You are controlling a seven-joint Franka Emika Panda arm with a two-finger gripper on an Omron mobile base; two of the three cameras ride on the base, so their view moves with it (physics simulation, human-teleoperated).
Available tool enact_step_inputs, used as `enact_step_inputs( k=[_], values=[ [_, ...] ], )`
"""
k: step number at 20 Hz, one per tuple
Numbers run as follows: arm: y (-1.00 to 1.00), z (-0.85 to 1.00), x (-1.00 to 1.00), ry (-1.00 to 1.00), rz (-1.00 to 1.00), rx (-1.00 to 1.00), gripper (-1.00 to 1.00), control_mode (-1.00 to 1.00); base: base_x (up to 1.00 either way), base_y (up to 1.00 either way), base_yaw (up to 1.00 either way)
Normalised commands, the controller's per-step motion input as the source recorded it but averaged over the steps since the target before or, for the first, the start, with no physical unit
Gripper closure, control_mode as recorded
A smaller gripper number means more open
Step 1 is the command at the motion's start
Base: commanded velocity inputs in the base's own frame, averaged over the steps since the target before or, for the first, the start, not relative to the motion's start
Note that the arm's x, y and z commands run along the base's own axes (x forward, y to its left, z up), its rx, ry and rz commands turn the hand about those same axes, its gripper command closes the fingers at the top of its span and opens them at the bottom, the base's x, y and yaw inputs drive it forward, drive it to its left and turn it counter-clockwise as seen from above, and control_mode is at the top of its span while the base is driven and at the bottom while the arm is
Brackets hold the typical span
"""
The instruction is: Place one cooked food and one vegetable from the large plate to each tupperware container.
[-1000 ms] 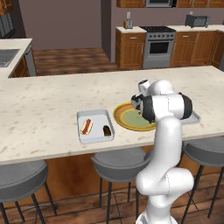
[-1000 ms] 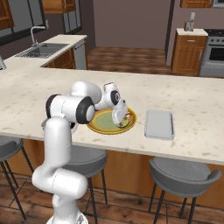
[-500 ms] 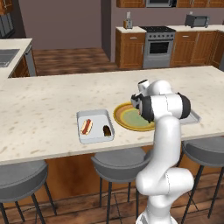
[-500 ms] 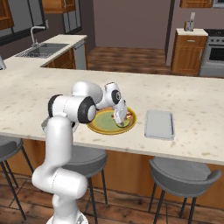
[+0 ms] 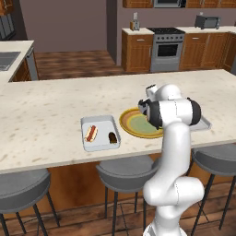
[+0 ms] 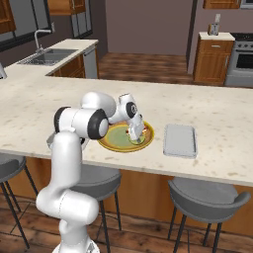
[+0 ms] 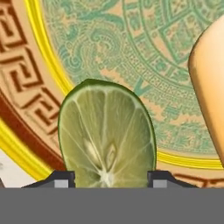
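Inspector: Plate (image 6: pixel 109 144) location?

Assessor: On the desk (image 5: pixel 46 110), near its front edge, between two trays. The left tray (image 5: pixel 99 133) sits just beside the plate's left rim and holds a hot dog (image 5: pixel 91 133) and a dark piece (image 5: pixel 112 137). The right tray (image 6: pixel 180 140) lies just beside the plate's right rim.

Inspector: Gripper?

Assessor: The gripper (image 6: pixel 135 137) is down over the right part of the plate. In the hand view a lime slice (image 7: pixel 107 138) stands between the two fingertips (image 7: pixel 62 179), which sit at its lower corners. I cannot tell whether they press it.

Inspector: Room to move?

Assessor: Open desk lies behind the plate and to the far left. The front edge is near, with stools (image 5: pixel 126 171) below it.

Inspector: Anything obscured?

Assessor: In the left base view the arm covers the plate's right side and most of the right tray. An orange-tan item (image 7: pixel 209 83) is cut off at the hand view's right edge; I cannot identify it.
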Motion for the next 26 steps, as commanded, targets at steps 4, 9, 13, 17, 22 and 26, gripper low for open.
enact_step_inputs(
  k=[4, 9, 13, 17, 22, 26],
  values=[
    [0.00, 0.00, -0.03, -0.01, 0.00, 0.00, 1.00, -1.00, 0.00, 0.00, 0.00],
    [-0.23, 0.04, -0.08, -0.04, -0.07, 0.04, 1.00, -1.00, 0.00, 0.00, 0.00],
    [-0.32, 0.67, -0.31, -0.20, -0.21, 0.09, 1.00, -1.00, 0.00, 0.00, 0.00],
    [-0.47, 0.81, -0.03, -0.20, -0.35, 0.01, 1.00, -1.00, 0.00, 0.00, 0.00],
    [-0.90, 0.05, 0.00, -0.11, -0.54, -0.01, 1.00, -1.00, 0.00, 0.00, 0.00],
    [-0.94, 0.04, 0.18, -0.01, -0.52, 0.00, 1.00, -1.00, 0.00, 0.00, 0.00]
  ],
)
